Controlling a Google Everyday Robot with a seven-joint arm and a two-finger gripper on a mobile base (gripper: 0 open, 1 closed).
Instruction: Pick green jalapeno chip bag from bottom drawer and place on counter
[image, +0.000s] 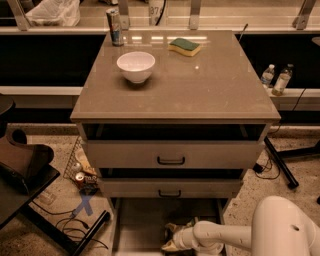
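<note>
The bottom drawer (137, 225) is pulled out at the foot of the cabinet, its flat floor showing. My gripper (172, 242) reaches into it from the right, at the end of the white arm (225, 235), low near the drawer's front. A small crumpled greenish piece, apparently the green jalapeno chip bag (179, 226), lies right against the gripper's far side, mostly hidden by it. The counter (210, 85) is the broad grey-beige cabinet top above.
On the counter stand a white bowl (135, 65), a green-and-yellow sponge (184, 46) and a can (115, 27). Two drawers with black handles (171, 160) sit above the open one. Cans and cables (82, 177) litter the floor on the left, and bottles (275, 77) stand on the right.
</note>
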